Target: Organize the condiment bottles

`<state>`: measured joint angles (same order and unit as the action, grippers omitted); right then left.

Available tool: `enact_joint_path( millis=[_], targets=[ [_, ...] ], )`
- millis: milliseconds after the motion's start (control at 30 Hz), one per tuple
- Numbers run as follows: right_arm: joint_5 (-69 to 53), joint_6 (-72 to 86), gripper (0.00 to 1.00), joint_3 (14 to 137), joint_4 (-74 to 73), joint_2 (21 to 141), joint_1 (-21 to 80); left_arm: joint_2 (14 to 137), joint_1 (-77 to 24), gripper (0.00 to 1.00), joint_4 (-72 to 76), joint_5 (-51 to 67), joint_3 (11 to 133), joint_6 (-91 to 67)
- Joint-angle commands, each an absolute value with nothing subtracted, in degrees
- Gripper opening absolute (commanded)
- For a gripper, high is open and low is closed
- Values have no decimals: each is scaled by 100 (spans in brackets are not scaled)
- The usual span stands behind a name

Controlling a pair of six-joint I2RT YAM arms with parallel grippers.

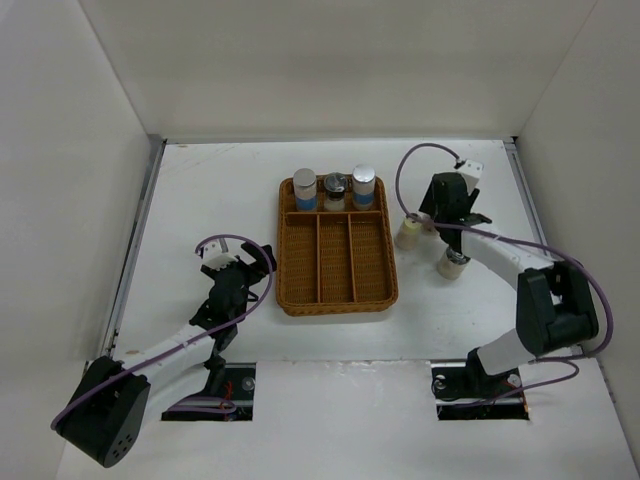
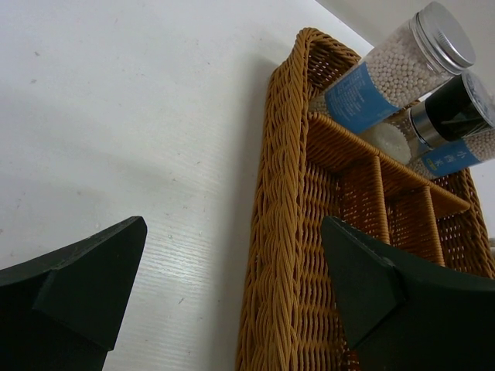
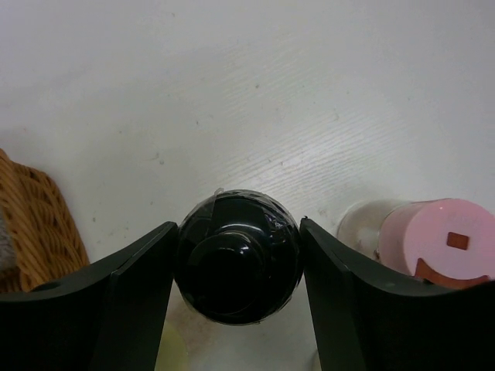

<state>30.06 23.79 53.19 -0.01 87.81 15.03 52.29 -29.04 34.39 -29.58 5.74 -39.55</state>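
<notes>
Right of the wicker tray [image 1: 337, 290], on the white table [image 1: 200, 190], a dark-capped bottle [image 3: 236, 267] sits between the fingers of the right gripper [image 3: 237, 230]. From the wrist view only its top shows: a glossy black, rounded cap. The jaws are partly closed and clamp it, one black finger pressed against each side. Whether the bottle's base rests on the table cannot be told.

Just beside it stands a pink-capped bottle [image 3: 441, 243] with a pale body and a small square mark on its top, clear of the nearer finger. A cream-capped bottle [image 1: 408, 233] stands upright between the right gripper and the tray's right wall.

Three more bottles stand in a row in the tray's far cross compartment. Two are silver-capped bottles [image 2: 402, 66], white with blue bands and filled with white grains, and a second dark-capped bottle [image 1: 335, 190] stands between them.

The left gripper [image 2: 232, 220] hangs at the tray's left wall with its jaws spread wide and nothing between them. One finger is over the table and the other is over the basketwork.
</notes>
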Motion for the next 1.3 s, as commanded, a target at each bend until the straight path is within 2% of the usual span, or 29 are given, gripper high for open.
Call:
enact_joint_path(
  millis=[0,167,333,467,633,1000,1267],
  targets=[
    [3330,2330,51,5581,589,8026,1507,5256,-2896,100,3709,-2918,721,-4017],
    [3533,1917,50,5809,659,7393,2050,5115,-2870,100,3735,-2979,668,-4017],
    [3419,1740,50,5994,650,7260,3130,4958,-2852,100,3683,-2997,624,-4017],
    [3086,1880,50,6178,755,7566,4168,5045,-2843,100,3665,-3032,650,-4034],
    [2699,1960,50,6819,958,8506,5030,5009,-2843,100,3683,-3094,633,-4061],
    [2487,1916,50,7953,1011,10378,5304,4685,-2834,100,3480,-3128,589,-4034],
    [2619,1907,53,8095,1037,11030,5295,4807,-2817,100,3533,-3111,589,-4061]
  ],
)
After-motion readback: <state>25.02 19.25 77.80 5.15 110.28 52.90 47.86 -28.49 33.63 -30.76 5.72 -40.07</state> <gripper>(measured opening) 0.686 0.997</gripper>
